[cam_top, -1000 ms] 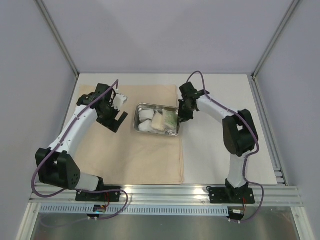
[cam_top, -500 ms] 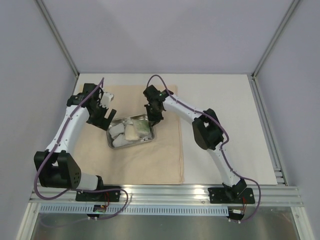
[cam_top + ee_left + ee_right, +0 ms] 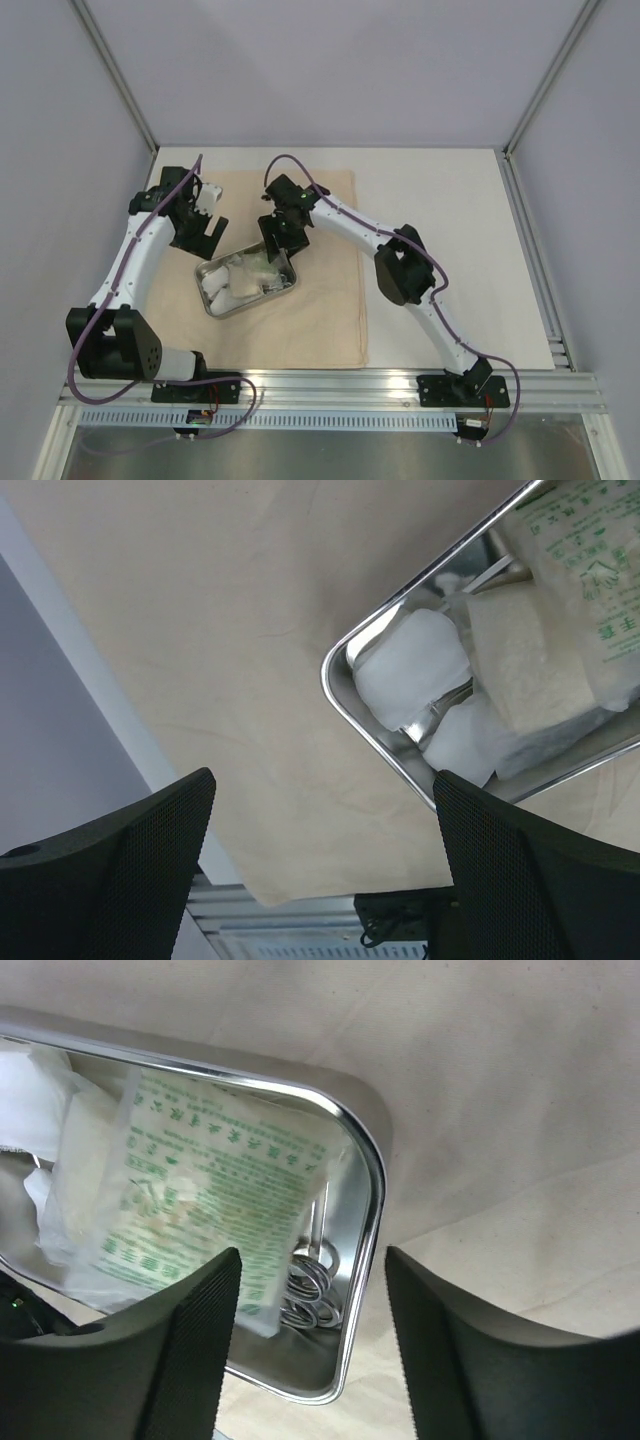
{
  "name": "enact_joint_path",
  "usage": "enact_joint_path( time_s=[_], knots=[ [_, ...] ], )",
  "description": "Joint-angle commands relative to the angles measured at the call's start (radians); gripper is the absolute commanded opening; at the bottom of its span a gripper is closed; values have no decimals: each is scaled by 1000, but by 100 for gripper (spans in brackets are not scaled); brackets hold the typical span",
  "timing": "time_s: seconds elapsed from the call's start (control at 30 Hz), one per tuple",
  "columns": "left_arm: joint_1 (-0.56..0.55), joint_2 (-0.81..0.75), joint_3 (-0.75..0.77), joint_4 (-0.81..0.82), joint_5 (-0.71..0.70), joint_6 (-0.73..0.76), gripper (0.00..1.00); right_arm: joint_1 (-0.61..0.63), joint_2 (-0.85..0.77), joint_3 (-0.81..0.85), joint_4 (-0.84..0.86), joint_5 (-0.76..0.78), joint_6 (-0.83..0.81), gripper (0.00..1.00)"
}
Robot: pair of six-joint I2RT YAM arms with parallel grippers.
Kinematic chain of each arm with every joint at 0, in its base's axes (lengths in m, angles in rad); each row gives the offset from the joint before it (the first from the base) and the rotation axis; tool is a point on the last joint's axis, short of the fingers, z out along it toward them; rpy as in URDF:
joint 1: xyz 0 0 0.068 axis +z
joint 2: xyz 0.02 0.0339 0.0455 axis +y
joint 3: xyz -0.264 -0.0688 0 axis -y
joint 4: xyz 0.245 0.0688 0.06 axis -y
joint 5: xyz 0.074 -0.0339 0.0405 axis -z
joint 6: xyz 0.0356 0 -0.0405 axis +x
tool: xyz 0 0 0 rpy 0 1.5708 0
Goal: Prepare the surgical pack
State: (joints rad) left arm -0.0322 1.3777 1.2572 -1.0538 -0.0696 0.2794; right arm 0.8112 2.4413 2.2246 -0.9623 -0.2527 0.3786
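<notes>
The beige cloth sheet [image 3: 310, 320] lies flat on the left half of the table. On it stands the shiny steel tray [image 3: 232, 312], turned at an angle. Inside are white gauze squares [image 3: 410, 665], a green-printed packet [image 3: 200, 1180] and the ring handles of the metal scissors [image 3: 310, 1290]. My right gripper [image 3: 278, 240] hovers at the tray's far right corner. In the right wrist view its jaws are open astride the tray's rim [image 3: 372, 1190], touching nothing. My left gripper [image 3: 205, 232] is wide open just left of the tray [image 3: 345, 660], with only cloth [image 3: 200, 630] between its fingers.
White tabletop [image 3: 440, 200] lies bare to the right of the cloth. An aluminium rail [image 3: 330, 385] runs along the near edge. Grey walls close in the left, back and right. The cloth's near left corner [image 3: 260, 890] ends close to the rail.
The right gripper dragged the tray left and nearer across the cloth, then opened and let go of its rim. The left gripper drew back to the left, staying open.
</notes>
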Motion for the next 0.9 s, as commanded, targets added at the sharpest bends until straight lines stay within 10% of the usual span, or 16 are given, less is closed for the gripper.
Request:
enact_joint_path(
  time_s=[0.0,0.4,0.87],
  knots=[
    [6,-29,36,6,-10,18,100,-15,-76,56,2,30,-55,64],
    [6,-29,68,-20,-25,18,100,-246,-292,-103,79,302,6,83],
    [6,-16,87,-46,-48,14,100,-369,10,18,29,279,-10,82]
  ],
)
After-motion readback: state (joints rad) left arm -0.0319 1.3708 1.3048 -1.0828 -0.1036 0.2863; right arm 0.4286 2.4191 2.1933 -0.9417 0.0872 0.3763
